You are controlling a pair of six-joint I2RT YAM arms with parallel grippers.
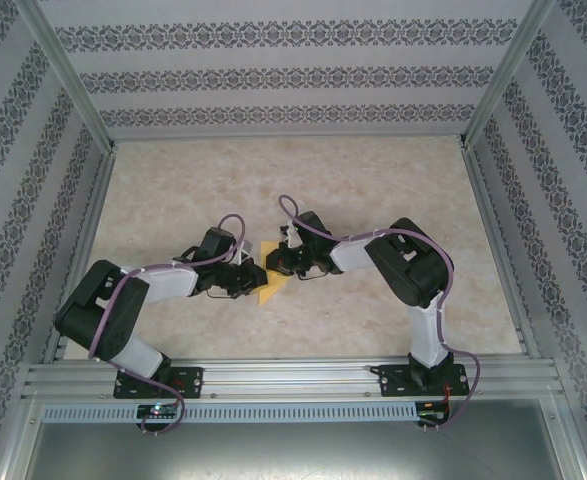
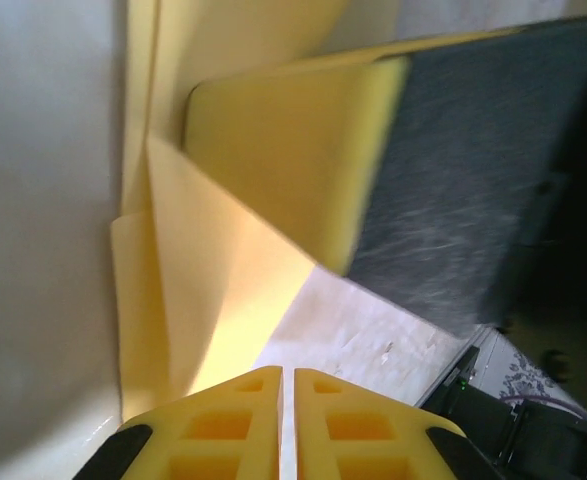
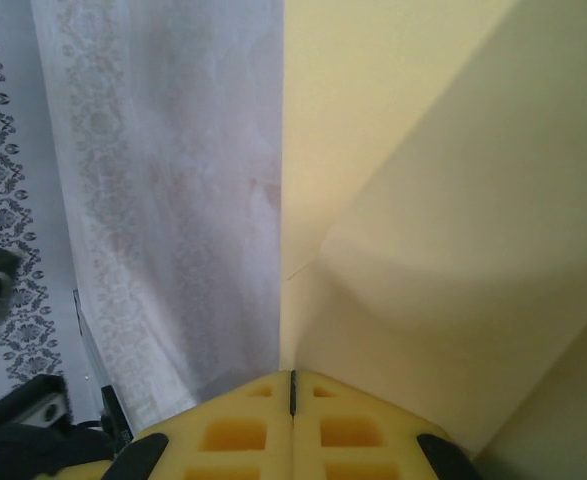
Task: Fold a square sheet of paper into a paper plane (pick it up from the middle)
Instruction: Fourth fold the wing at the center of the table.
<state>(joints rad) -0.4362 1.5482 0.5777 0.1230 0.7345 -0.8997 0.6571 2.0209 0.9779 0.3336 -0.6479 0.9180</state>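
Your right hand [image 3: 293,395] is pressing its pads fully together. The straight edge of the square sheet of paper [image 3: 423,180] is running directly into that seam, so the hand is probably pinching it. The paper, partly folded, is extending forward from the pads along the hand's own axis. Your left hand [image 2: 288,405] is showing only a slit between its pads. The folds are lying just ahead and off to one side, so you cannot confirm a grip there. Both hands are meeting nose to nose above the counter [image 1: 393,190], equally near the paper.

wide overhead, wrist cameras close on paper [image 2: 208,300]
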